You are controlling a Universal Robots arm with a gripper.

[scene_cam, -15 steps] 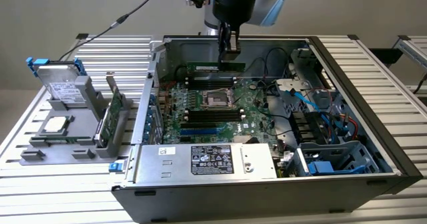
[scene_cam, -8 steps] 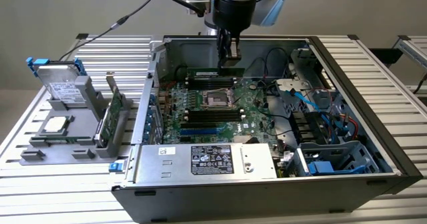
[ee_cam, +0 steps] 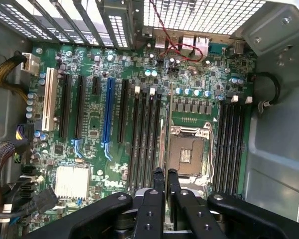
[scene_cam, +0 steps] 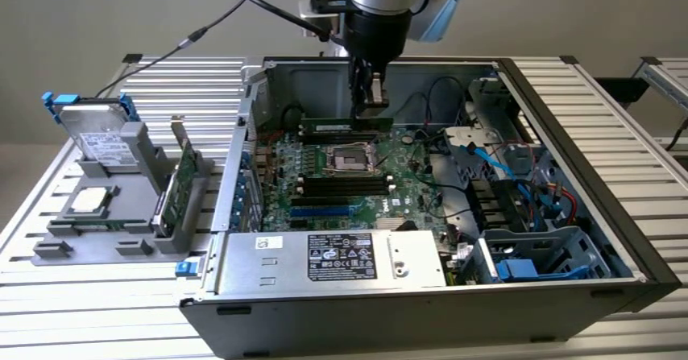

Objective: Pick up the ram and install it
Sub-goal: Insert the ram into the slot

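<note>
While the gripper (scene_cam: 371,106) has its fingers pinched almost closed on the ram (scene_cam: 344,125), you've got the stick hanging level above the motherboard (scene_cam: 322,211), inside the case (scene_cam: 559,94), not yet seated in anything. On the wrist view its thin edge (ee_cam: 165,134) runs just beside a bank of black slots (ee_cam: 147,134), on the processor socket (ee_cam: 189,149) side. You can't tell if it's truly over the last slot.

- If it's off line, it would likely land on the slot wall or the bare socket and bend pins.
- The grip sits at the middle only, so a tilt could seat one end first.
- The white latches (ee_cam: 137,89) may be closed, and the notch direction is unclear. Forcing it risks cracking the stick.
</note>
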